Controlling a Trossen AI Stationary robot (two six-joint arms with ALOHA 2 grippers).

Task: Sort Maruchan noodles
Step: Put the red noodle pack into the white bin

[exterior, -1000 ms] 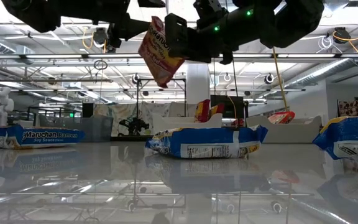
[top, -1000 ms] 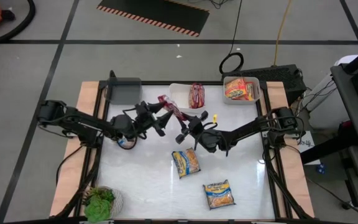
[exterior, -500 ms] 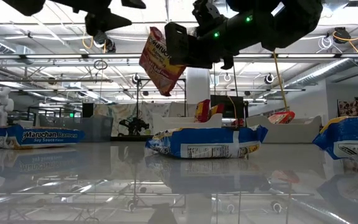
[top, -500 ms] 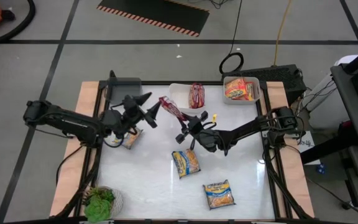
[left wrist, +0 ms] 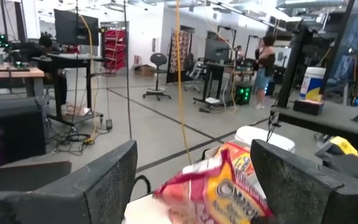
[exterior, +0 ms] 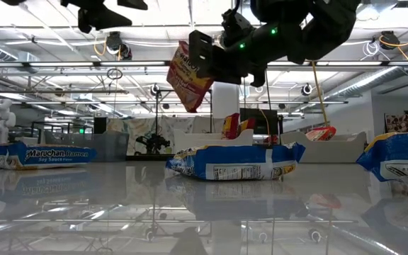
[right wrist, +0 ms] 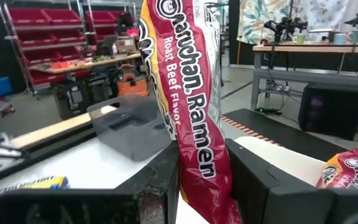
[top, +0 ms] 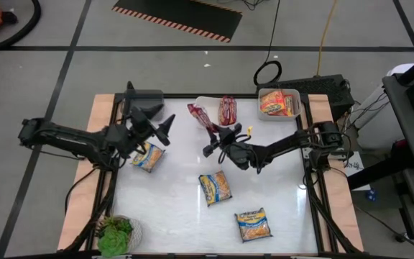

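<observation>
Since a second ago the left gripper [top: 165, 126] has drawn back toward the left of the high view, away from the red packet [top: 201, 117] that both arms then met over, and its fingers [left wrist: 104, 186] stand spread wide with nothing between them. That retreat has uncovered a blue-and-yellow packet [top: 147, 157] lying flat left of centre, just below the left arm. Meanwhile the right gripper [top: 213, 140] has carried the red packet a little toward the top of the frame, closer to the white tray [top: 201, 105].

Right now the right gripper is clamped on the lower end of the red packet, which hangs in the air above the table [top: 178, 216]; in the low view it shows near the top centre [exterior: 188, 75], tilted, and in the right wrist view its "Roast Beef Flavor" lettering runs up between the two dark fingers [right wrist: 253, 180].

Other packets are spread about the high view. A second red packet [top: 227, 109] lies in the white tray at upper centre. An orange-yellow packet [top: 277, 103] sits in the neighbouring bin [top: 263, 114] at upper right. Two more blue-and-yellow packets lie on the table: one just below centre [top: 215, 188] and one lower right of centre [top: 254, 224]. A grey bin [top: 144, 98] stands at the upper left of the table, behind the left gripper. A green leafy plant [top: 115, 233] rests at the lower left corner.
</observation>
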